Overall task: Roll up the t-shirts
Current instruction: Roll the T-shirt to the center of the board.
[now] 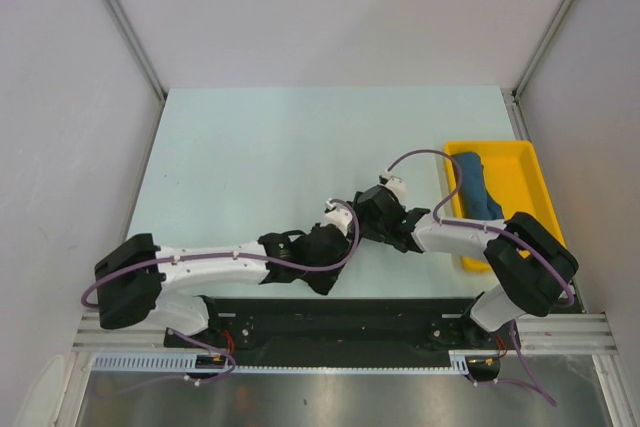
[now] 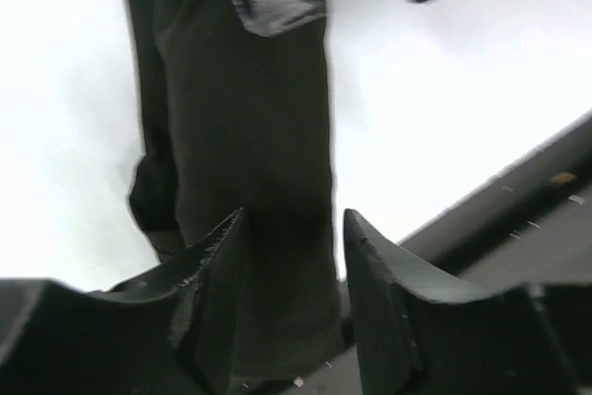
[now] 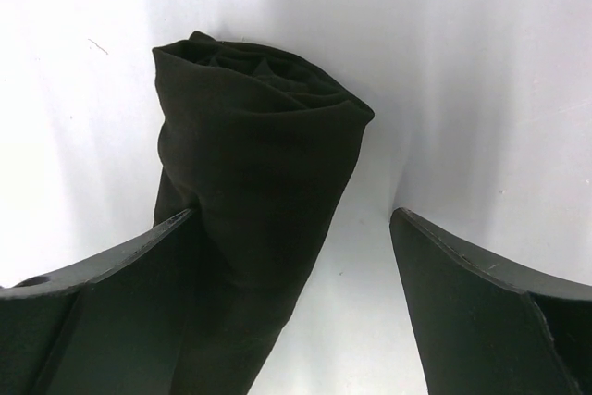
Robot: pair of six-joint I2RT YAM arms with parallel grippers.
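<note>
Right tool point(image 3: 292, 217) astride black t-shirt point(image 3: 259, 136)

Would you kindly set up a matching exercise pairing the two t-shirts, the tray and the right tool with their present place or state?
Things:
1. black t-shirt
2. teal-blue t-shirt
3. tray
4. right tool

Place or state:
A. yellow, holds one roll
B. open, astride a roll's end
C. rolled, lying in the tray
D. rolled, outside the tray

Pairs: 1-D, 2-C, 3-A, 4-B.
</note>
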